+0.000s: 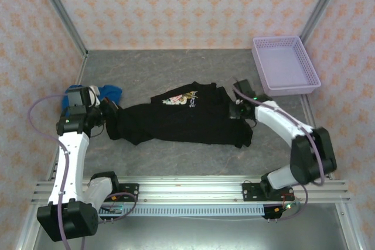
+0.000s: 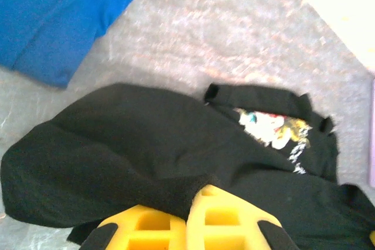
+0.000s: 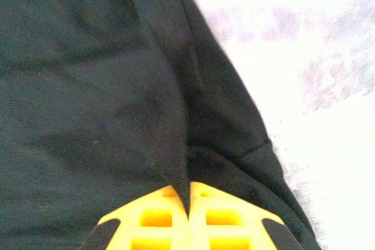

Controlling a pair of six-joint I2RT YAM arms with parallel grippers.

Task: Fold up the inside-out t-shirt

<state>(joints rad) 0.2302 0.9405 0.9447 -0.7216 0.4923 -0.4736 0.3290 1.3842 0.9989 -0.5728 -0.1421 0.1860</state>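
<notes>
At the near edge of the table [image 1: 176, 162], my two arms rise from the aluminium rail [image 1: 193, 188] and reach out to opposite ends of the inside-out t-shirt [image 1: 176, 124], which lies stretched in a rumpled black band across the middle of the grey surface.

My left gripper [image 1: 108, 112] is clamped tight on the shirt's left end. In the left wrist view its yellow fingers [image 2: 222, 221] are pressed together, with a fold of the black cloth [image 2: 117, 156] pinched at their tips [image 2: 188, 203] and the fabric bunching up around them.

My right gripper [image 1: 237, 109] is closed just as firmly on the shirt's right end. In the right wrist view a crease of the dark cloth [image 3: 88, 86] runs straight down into the seam between the two fingers [image 3: 158, 221], and no gap shows between them at the tips [image 3: 188, 194].

Along the shirt's far edge a small flap is turned over, showing a printed graphic [image 1: 180, 99] in yellow, white and red [image 2: 272, 127].

Just past my left gripper lies a bright blue garment [image 1: 108, 93], close to the shirt's left end but apart from it [image 2: 53, 16]. At the far right corner sits a lilac plastic basket [image 1: 285, 65], well away from the shirt. Patterned walls [image 1: 187, 4] close in the table on three sides.
</notes>
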